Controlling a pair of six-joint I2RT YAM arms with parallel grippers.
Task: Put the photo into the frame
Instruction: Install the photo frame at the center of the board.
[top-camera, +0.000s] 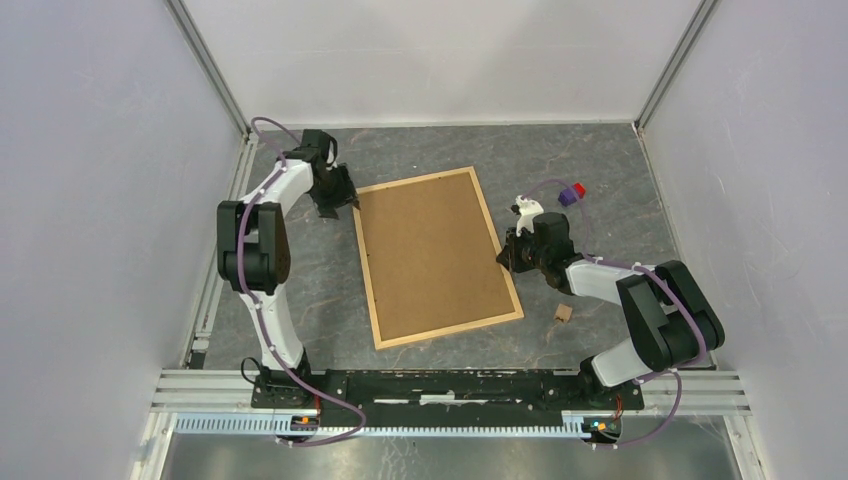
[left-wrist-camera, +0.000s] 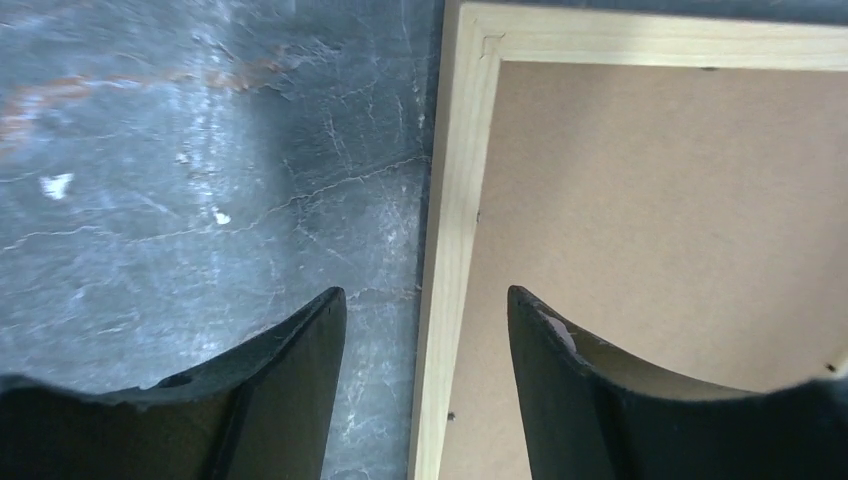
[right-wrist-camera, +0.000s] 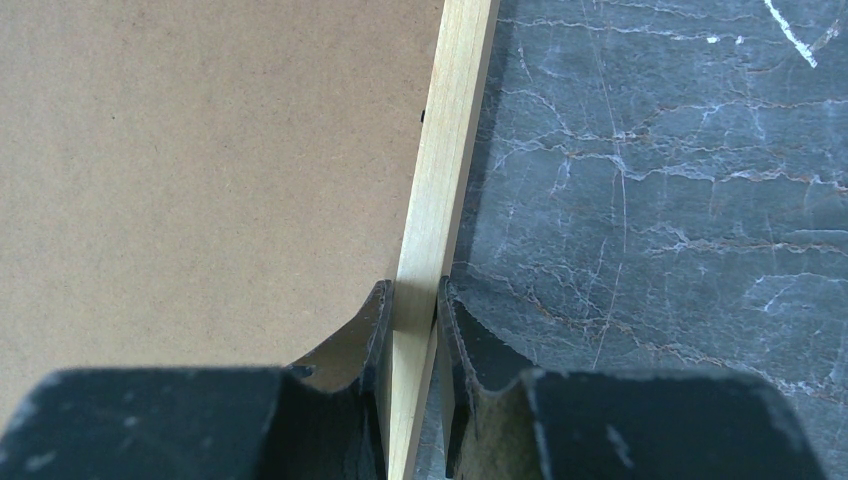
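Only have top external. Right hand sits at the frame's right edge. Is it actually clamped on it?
Observer: Yes. The right wrist view shows the right hand shut on the frame, one finger on each side of its wooden edge.
Operator: Left hand?
Observer: The left hand is open and straddles the wooden edge near a corner, with one finger over the table and the other over the back panel.
Operator: Photo visible close up?
Observer: No. Neither wrist view shows the photo, only the plain brown panel inside the wood.
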